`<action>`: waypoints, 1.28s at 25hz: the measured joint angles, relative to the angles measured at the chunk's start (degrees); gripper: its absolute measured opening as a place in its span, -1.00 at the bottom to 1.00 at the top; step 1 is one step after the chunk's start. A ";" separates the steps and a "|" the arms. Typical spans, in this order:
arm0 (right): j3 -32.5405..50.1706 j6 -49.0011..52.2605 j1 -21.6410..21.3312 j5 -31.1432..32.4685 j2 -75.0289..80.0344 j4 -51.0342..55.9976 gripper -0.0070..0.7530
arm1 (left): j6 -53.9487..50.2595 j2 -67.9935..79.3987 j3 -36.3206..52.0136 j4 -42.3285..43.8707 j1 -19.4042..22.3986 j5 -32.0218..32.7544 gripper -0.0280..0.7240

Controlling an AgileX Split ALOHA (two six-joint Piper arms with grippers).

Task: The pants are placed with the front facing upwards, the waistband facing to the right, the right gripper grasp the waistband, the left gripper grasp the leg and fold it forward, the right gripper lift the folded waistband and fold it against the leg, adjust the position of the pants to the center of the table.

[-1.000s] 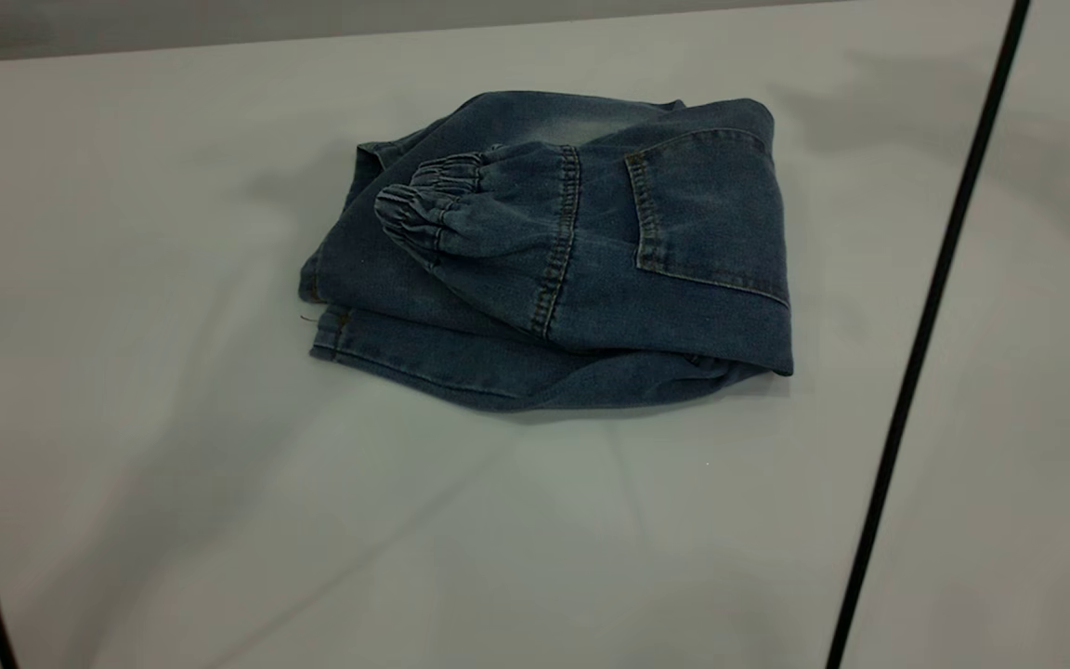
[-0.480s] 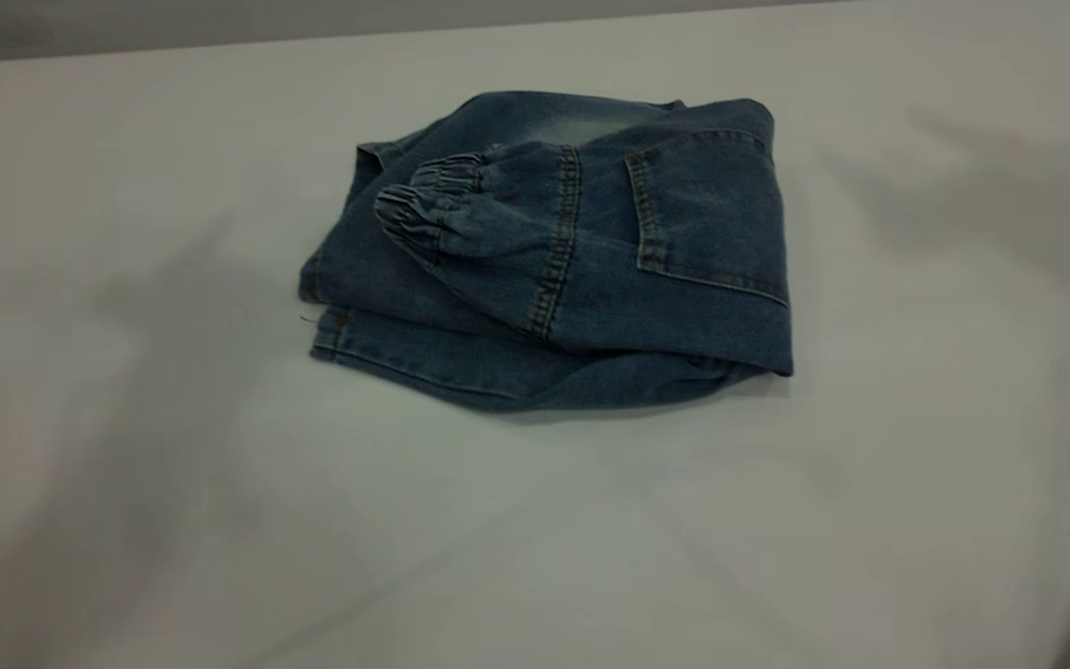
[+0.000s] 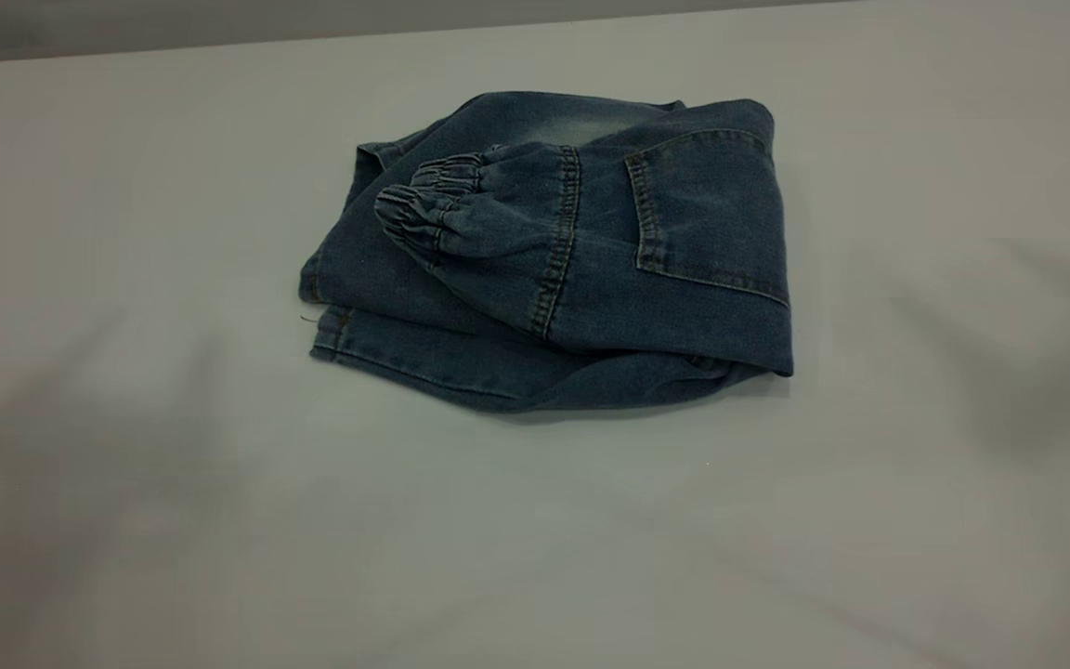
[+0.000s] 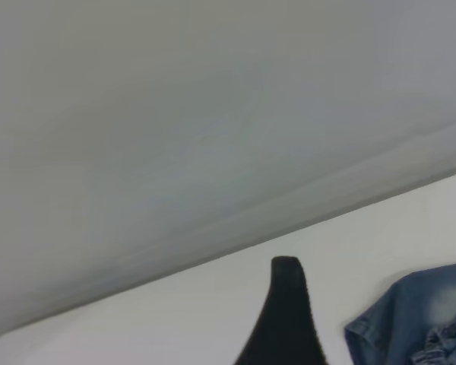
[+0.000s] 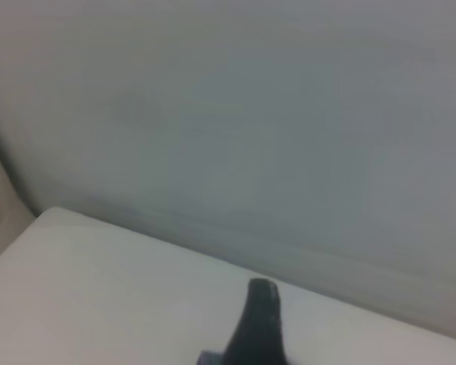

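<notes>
The blue denim pants (image 3: 554, 269) lie folded in a compact bundle on the white table (image 3: 535, 539), a little behind its middle. The gathered waistband (image 3: 428, 200) rests on top of the bundle, pointing left, with a back pocket (image 3: 711, 214) to its right. Neither gripper shows in the exterior view. In the left wrist view a black part of the left gripper (image 4: 287, 319) is raised above the table, apart from the pants (image 4: 418, 319) beside it. The right wrist view shows a black part of the right gripper (image 5: 257, 327) above the table, holding nothing I can see.
The table's far edge (image 3: 312, 42) runs along the top of the exterior view, with a grey wall behind it. Soft shadows lie on the tabletop at both sides.
The thin black lines at the left and right edges of the exterior view have left the picture, and the shadows have drifted outward. The pants have not moved.
</notes>
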 joint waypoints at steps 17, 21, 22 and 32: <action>36.47 -1.25 0.00 -0.06 -37.08 0.26 0.55 | -3.90 -28.96 34.16 -11.04 0.00 0.09 0.50; 46.34 -2.25 0.00 -0.06 -47.20 0.26 0.55 | -2.77 -36.45 44.05 -10.84 0.00 0.04 0.50; 49.04 -2.46 0.00 -0.06 -49.82 0.20 0.55 | -1.95 -38.72 46.67 -10.84 0.00 0.04 0.50; 72.62 -3.15 0.00 -0.03 -70.17 -10.56 0.55 | 2.05 -56.06 70.21 -10.11 0.00 -6.55 0.50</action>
